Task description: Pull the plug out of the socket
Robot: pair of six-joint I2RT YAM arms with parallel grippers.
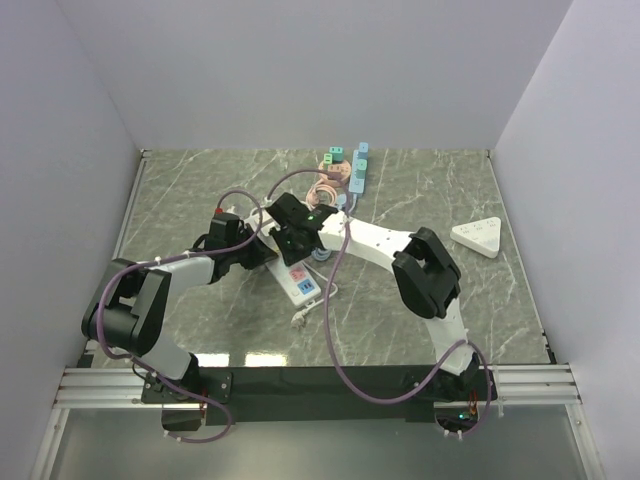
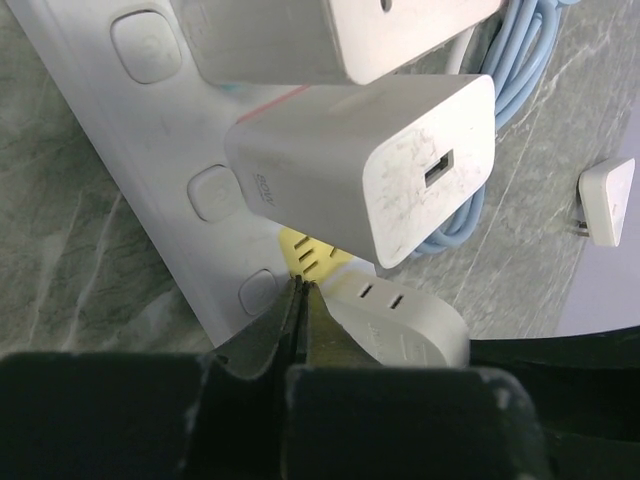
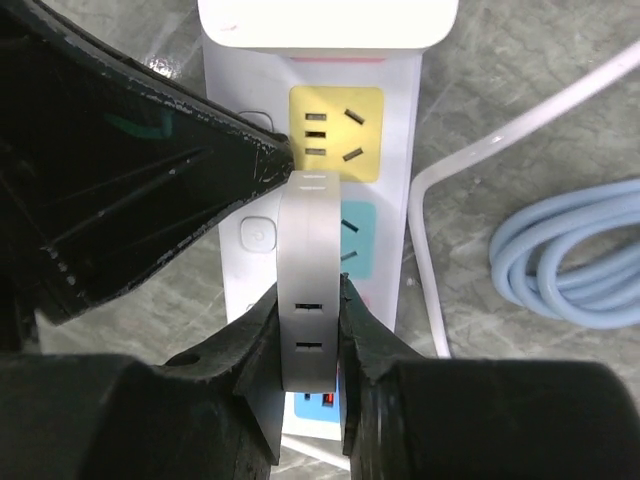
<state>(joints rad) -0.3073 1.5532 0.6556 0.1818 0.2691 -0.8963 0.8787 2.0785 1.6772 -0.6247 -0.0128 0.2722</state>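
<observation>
Right wrist view: one flat white plug (image 3: 307, 240) stands at frame centre on one long white plastic power strip (image 3: 400, 200), pinched by the right gripper (image 3: 308, 300). At left, the left gripper (image 3: 280, 165) is fully closed and empty, its tip on the strip. One coiled light-blue cable (image 3: 570, 260) lies at right.

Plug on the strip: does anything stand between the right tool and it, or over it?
Nothing visible does. The right tool clasps the white plug; the left tool sits beside it on the power strip, not over it.
</observation>
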